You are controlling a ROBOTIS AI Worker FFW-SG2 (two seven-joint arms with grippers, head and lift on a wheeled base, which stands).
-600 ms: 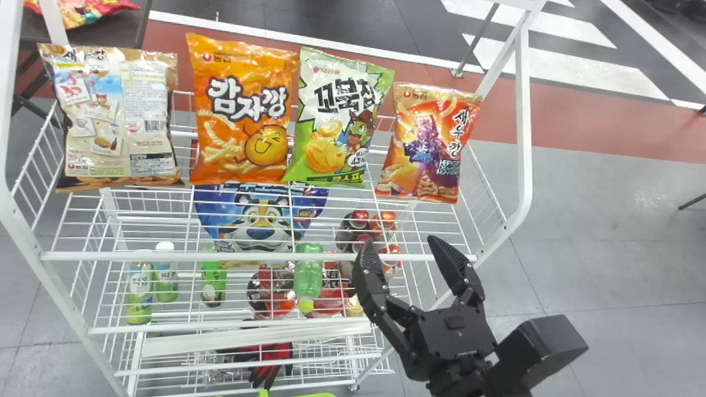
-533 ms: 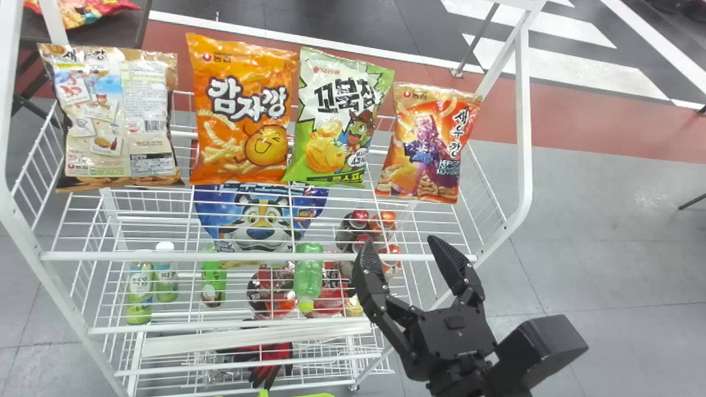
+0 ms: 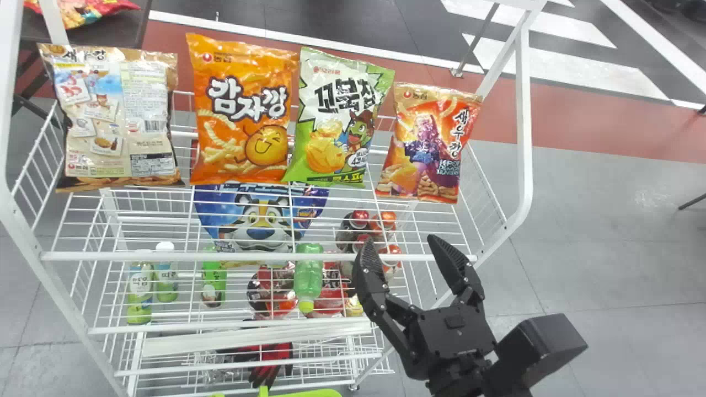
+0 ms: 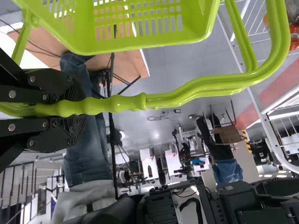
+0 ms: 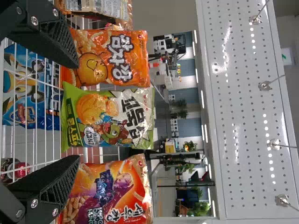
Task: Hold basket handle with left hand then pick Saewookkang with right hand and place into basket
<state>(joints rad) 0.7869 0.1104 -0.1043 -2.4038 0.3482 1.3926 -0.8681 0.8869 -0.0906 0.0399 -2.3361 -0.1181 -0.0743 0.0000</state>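
A robot's right gripper [image 3: 400, 244] stands before a white wire rack [image 3: 220, 257] of snacks, lower right of centre in the head view, its black fingers spread wide with nothing between them. The Saewookkang [image 3: 424, 146], a red-orange bag, leans at the right end of the upright row, above and apart from the fingertips. Black, white-edged lettering runs down its right side, smaller white print sits near its lower right, and a gold band crosses its top.

To the left along the row are a green-and-white bag [image 3: 336, 113] with heavy black characters, an orange bag [image 3: 242, 110] with bold, dark-edged white ones above a winking face, and, at upper left, a beige bag [image 3: 116, 118] with a barcode and blocks of fine print. Below the row, a blue bag [image 3: 259, 220] bears a tiger's face. A green bottle [image 3: 308, 275] lies lower down, near the centre.

In the left wrist view, the left gripper [image 4: 77, 109] has its fingers drawn in around the lime-green basket handle [image 4: 201, 91]; the slotted basket [image 4: 140, 45] shows along the upper part of the frame.
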